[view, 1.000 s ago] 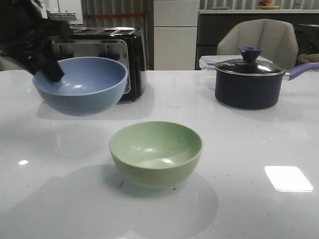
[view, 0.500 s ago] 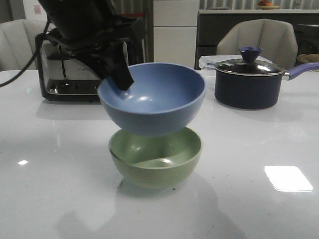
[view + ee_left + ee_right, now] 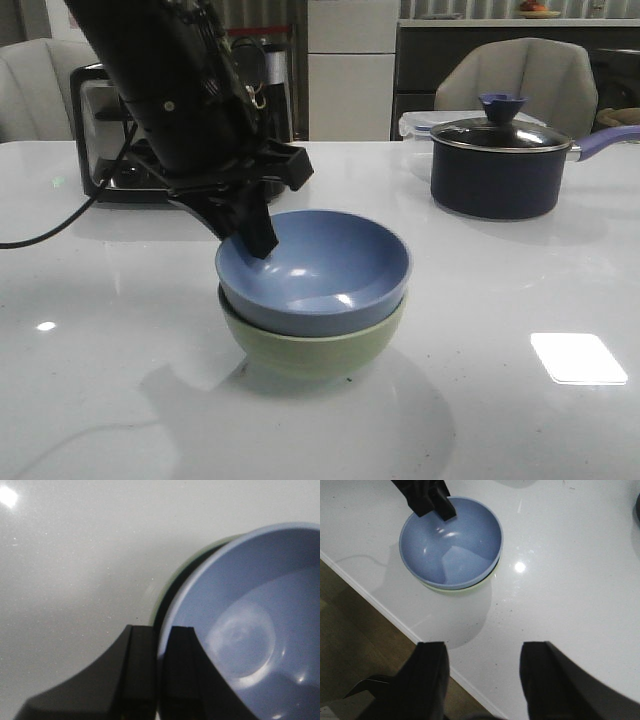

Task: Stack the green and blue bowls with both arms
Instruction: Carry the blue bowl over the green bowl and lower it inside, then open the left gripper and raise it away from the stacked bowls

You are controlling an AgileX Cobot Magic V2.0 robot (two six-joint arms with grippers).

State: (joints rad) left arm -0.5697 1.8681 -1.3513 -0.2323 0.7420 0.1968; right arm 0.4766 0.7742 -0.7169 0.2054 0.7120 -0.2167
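Observation:
The blue bowl (image 3: pixel 320 275) sits nested inside the green bowl (image 3: pixel 315 345) at the middle of the white table. My left gripper (image 3: pixel 250 235) is shut on the blue bowl's far-left rim, one finger inside and one outside. In the left wrist view the fingers (image 3: pixel 182 665) pinch the blue rim (image 3: pixel 172 615), with a sliver of the green bowl (image 3: pixel 165 587) showing beyond it. My right gripper (image 3: pixel 482 655) is open and empty, high above the table's front edge; its view shows the blue bowl (image 3: pixel 452 542) with a thin green edge (image 3: pixel 457 589) below. The right arm is out of the front view.
A dark lidded saucepan (image 3: pixel 498 168) with a blue handle stands at the back right. A black and silver toaster (image 3: pixel 110 150) stands at the back left behind my left arm. A black cable (image 3: pixel 50 225) trails over the table's left. The table's front edge (image 3: pixel 385 615) borders brown floor.
My left arm carried the blue bowl from the back left to above the green bowl, then lowered it into the green bowl. The green bowl has not moved.

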